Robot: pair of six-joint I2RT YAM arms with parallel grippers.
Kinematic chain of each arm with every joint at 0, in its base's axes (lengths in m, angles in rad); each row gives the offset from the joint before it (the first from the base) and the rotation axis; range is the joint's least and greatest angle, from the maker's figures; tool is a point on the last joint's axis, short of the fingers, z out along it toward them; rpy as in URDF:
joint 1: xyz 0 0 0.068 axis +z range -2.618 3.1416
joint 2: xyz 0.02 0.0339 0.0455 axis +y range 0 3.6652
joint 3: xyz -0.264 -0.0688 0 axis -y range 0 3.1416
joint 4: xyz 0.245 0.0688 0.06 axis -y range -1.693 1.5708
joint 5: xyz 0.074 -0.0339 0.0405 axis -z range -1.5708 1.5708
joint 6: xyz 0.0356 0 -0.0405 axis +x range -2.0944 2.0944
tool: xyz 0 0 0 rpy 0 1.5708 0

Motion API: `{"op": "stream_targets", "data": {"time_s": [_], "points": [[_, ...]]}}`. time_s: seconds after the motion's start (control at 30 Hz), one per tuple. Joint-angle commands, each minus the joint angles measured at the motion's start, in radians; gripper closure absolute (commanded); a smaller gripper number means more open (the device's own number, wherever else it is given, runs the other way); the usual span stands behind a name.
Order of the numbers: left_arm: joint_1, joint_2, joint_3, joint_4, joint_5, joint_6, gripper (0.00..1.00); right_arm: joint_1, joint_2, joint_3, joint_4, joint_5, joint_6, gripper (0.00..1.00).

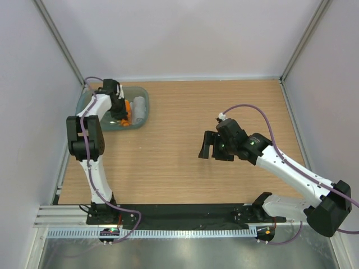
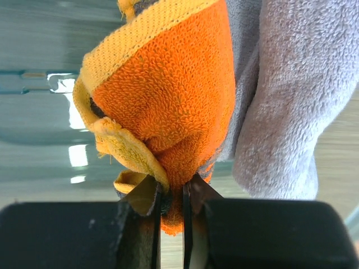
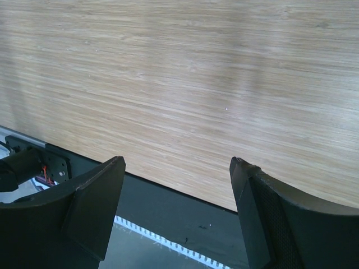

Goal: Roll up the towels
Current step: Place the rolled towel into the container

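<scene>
A: A pale wood table (image 1: 185, 140) inside white walls, with the teal tub (image 1: 106, 128) at ten o'clock on it. Where do we stand?

B: Our left gripper (image 2: 171, 193) is down in the tub, jaws nearly shut on a thin fold of the orange towel (image 2: 168, 101). The grey towel (image 2: 291, 84) lies against it, touching, at three o'clock in the wrist view.

A: And our right gripper (image 3: 178, 165)?

B: Its jaws are wide apart and hold nothing. It hovers over the wood near the middle of the table.

A: The orange cloth looks bunched but the grey one rolled, so we judge the rolling already begun.

B: Agreed. We lift the orange one straight up and slowly, because the pinch takes only a little cloth near the hem and terry can slip. We also watch that the grey one doesn't drag along, since the piles cling.

A: Then we leave it in the tub beside the grey one.

B: Yes, and our right gripper stays idle over the table.
</scene>
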Motion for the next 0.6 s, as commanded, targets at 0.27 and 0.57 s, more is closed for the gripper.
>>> {"op": "stream_targets", "data": {"time_s": [0.27,0.57], "points": [[0.145,0.155,0.063,0.009,0.602,-0.07,0.92,-0.006,-0.016,0.0,0.029,-0.03,-0.017,0.18],[0.174,0.185,0.101,-0.044,0.598,-0.031,0.67,-0.009,-0.008,0.017,0.026,-0.042,-0.018,0.18]]}}
